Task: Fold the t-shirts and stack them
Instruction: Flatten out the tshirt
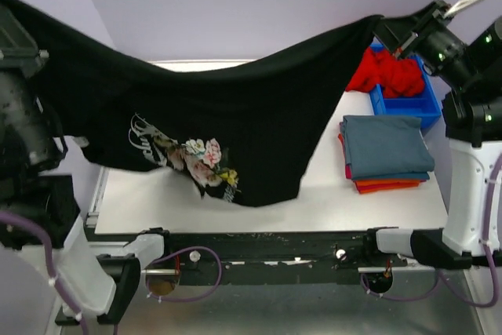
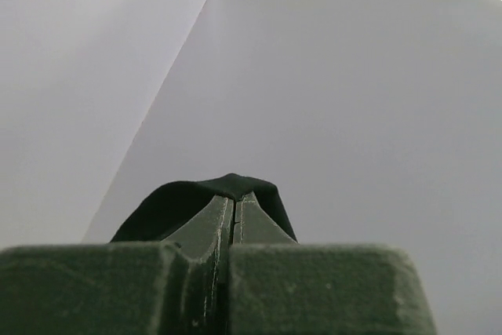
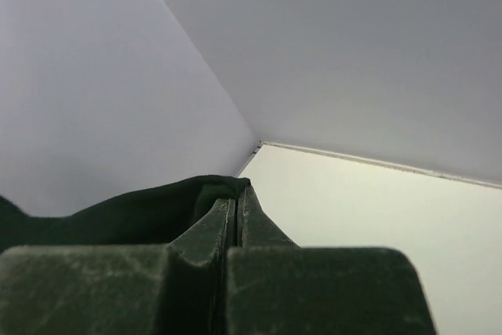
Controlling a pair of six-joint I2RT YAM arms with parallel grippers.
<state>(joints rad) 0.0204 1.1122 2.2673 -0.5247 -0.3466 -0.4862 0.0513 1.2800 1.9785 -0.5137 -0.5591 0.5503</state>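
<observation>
Holding the black t-shirt point(image 1: 235, 127) stretched in the air, we have two claws pinched tight on its upper edge: left claw point(image 2: 234, 203) at 9 o'clock, right claw point(image 3: 235, 198) at 2 o'clock. Its sagging lower edge hangs over the desk point(image 1: 329, 194) near 6 o'clock. Bare desk separates it from one folded stack point(image 1: 384, 147) at 3 o'clock, slate-blue on top, orange beneath. One red tee point(image 1: 386, 72) lies in one blue bin point(image 1: 416, 105) at 2 o'clock.

White script in print point(image 1: 187, 156) on black tee point(image 1: 267, 123), too blurry to read
</observation>
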